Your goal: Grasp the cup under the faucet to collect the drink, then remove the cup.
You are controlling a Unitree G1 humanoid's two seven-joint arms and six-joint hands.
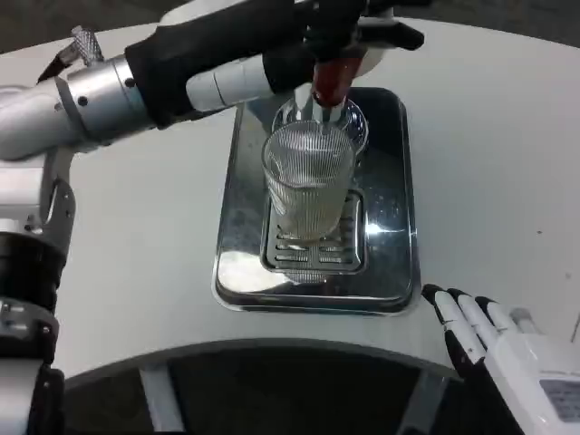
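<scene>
A clear ribbed cup (309, 190) stands upright on the drain grate of a steel drip tray (237, 237), with pale liquid in its lower part. Right behind and above it rises the faucet with a red handle (333, 77). My left hand (337, 27) reaches in from the upper left and is open at the top of that handle; its fingers are dark and partly cut off by the picture's top edge. My right hand (503, 349) lies at the table's near right edge, fingers straight and together, holding nothing, well apart from the cup.
The drip tray sits in the middle of a round white table (489, 172). My left forearm (136, 91) crosses above the table's left part. The table's dark front rim (272, 372) curves along the bottom.
</scene>
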